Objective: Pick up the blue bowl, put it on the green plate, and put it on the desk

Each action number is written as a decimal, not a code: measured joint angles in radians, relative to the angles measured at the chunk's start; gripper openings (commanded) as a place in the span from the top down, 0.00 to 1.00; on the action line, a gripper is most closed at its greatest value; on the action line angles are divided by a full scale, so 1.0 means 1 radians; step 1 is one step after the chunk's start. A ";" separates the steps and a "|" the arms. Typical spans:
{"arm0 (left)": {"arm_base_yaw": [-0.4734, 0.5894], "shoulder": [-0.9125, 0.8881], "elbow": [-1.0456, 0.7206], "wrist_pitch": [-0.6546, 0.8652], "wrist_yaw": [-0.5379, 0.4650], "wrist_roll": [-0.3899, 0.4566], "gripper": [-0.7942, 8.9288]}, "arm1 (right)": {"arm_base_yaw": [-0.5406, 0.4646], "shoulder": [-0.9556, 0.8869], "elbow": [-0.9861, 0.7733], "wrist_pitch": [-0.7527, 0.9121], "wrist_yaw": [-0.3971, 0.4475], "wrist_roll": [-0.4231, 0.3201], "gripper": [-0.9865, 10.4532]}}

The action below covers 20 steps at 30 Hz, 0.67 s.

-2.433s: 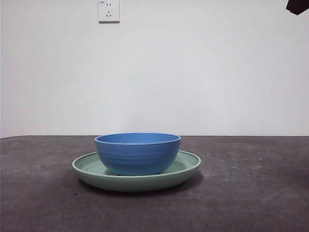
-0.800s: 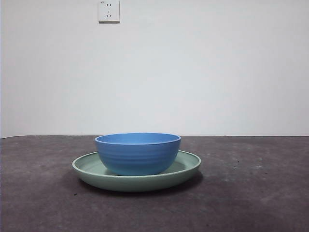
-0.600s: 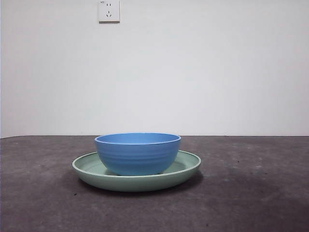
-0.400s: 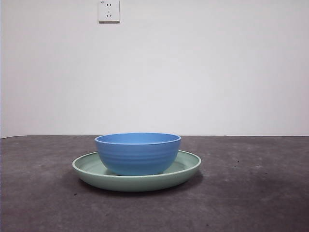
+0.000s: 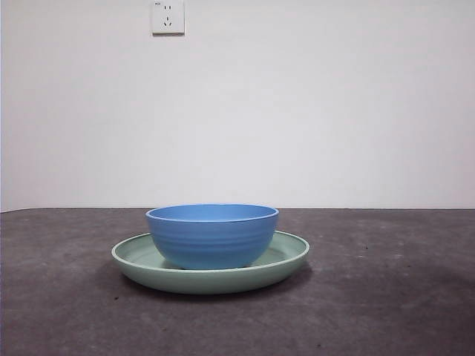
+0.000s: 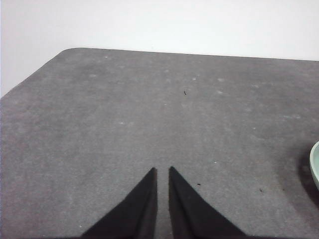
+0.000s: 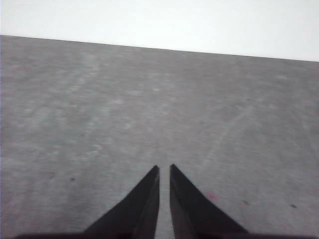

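The blue bowl [image 5: 212,235] stands upright inside the green plate [image 5: 286,259], which rests on the desk [image 5: 386,297] a little left of centre in the front view. No arm shows in that view. My left gripper [image 6: 162,172] is shut and empty above bare desk, with a sliver of the green plate [image 6: 315,164] at the picture's edge. Over an open stretch of desk [image 7: 99,124], my right gripper [image 7: 164,169] is shut too, holding nothing and far from the dishes.
A white wall rises behind the desk with a power socket [image 5: 168,16] high on it. The desk's rounded corner [image 6: 65,52] shows in the left wrist view.
A black arm tip at the front view's top right corner three seconds ago has left the picture. Bowl and plate have not moved.
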 measured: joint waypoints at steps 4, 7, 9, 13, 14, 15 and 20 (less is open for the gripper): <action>0.000 0.000 0.000 0.000 0.000 0.000 0.88 | 0.000 0.000 0.000 -0.010 0.024 0.000 0.89; 0.000 0.000 0.000 0.000 0.000 0.000 0.88 | -0.001 0.000 0.000 -0.010 0.024 0.002 0.89; 0.000 0.000 0.000 0.000 0.000 0.000 0.88 | -0.001 0.000 0.000 -0.010 0.025 0.002 0.89; 0.000 0.000 0.000 0.000 0.000 0.000 0.88 | -0.001 0.000 0.000 -0.009 0.026 0.003 0.89; 0.000 0.000 0.000 0.000 0.000 0.000 0.88 | -0.001 0.000 0.000 -0.008 0.026 0.005 0.89; 0.000 0.000 0.000 0.000 0.000 0.000 0.88 | -0.001 0.000 0.000 -0.008 0.026 0.009 0.89; 0.000 0.000 0.000 0.000 0.000 0.000 0.88 | -0.001 0.000 0.000 -0.007 0.026 0.021 0.89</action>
